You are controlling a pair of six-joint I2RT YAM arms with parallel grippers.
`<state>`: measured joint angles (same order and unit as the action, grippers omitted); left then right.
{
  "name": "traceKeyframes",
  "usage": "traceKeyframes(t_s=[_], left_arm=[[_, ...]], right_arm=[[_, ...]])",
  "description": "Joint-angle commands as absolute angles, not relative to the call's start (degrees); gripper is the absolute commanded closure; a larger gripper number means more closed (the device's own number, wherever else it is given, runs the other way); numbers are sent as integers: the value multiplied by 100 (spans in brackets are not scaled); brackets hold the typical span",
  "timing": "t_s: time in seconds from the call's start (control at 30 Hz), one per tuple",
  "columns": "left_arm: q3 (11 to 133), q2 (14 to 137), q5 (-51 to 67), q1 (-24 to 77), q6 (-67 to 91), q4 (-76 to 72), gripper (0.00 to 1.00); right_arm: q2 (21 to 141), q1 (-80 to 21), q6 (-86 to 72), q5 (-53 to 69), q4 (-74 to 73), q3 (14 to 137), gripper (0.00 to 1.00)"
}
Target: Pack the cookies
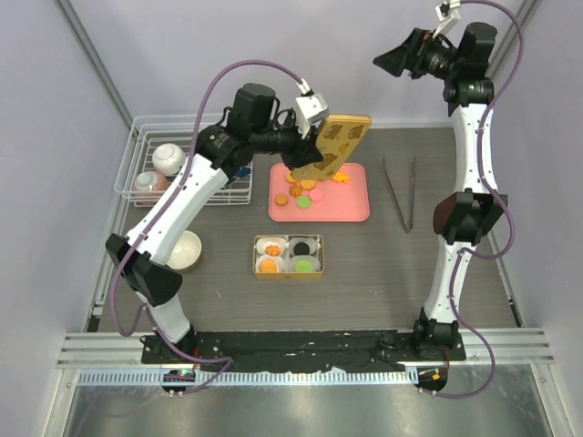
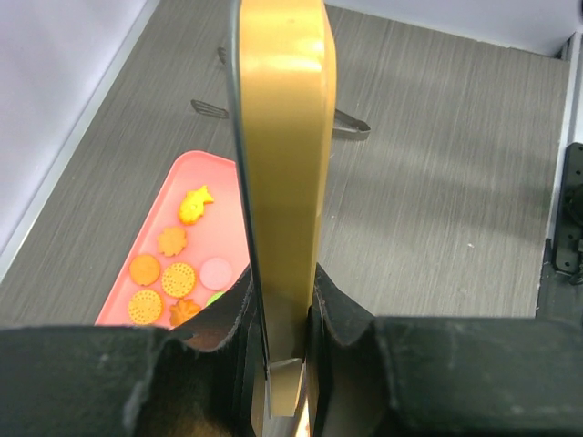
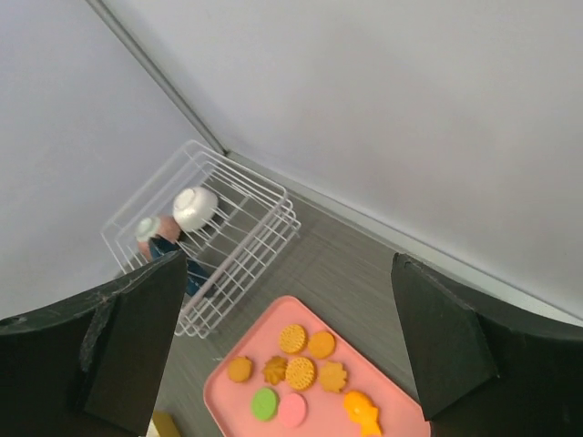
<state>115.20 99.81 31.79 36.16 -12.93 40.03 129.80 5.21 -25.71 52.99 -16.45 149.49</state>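
Left fingers [image 2: 342, 319] are clamping the lid [image 2: 282, 182] on edge above the tray [image 2: 219, 228], where loose cookies [image 2: 178, 279] are lying. Right fingers [image 3: 127, 346] are hanging wide apart, empty. Setting the lid on the filled tin [image 1: 255, 257] is looking wisest.

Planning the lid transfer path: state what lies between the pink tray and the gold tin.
Nothing: the top external view shows only a bare strip of grey table between the pink tray and the gold tin.
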Motion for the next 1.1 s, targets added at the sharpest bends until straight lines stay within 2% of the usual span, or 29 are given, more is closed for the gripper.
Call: traceKeyframes(t_s=[0.0, 0.23, 0.4, 0.63, 0.8, 0.93, 1.07], left_arm=[[11874, 10037, 3111, 3621, -1887, 4401, 100], [12409, 10415, 2840, 3621, -3091, 5922, 100], [12928, 10705, 2191, 3621, -3743, 6916, 100], [13218, 10767, 1784, 3621, -4245, 7532, 100], [13263, 10784, 1863, 3621, -4342, 7769, 100], [13306, 10811, 2047, 3621, -4368, 7892, 99], [13342, 10872, 2197, 3621, -4351, 7963, 99]], right_arm=[[12041, 247, -425, 4676, -3109, 14704, 0], [11506, 0, 1631, 4255, -5287, 14407, 0], [11022, 0, 2363, 4043, -5861, 13949, 0], [10627, 0, 3646, 4455, -7240, 13529, 1], [9775, -411, 4358, 4580, -7233, 12395, 2], [9028, -860, 4394, 4413, -6505, 11139, 3], [8737, -1274, 4307, 4228, -6276, 10828, 3]])
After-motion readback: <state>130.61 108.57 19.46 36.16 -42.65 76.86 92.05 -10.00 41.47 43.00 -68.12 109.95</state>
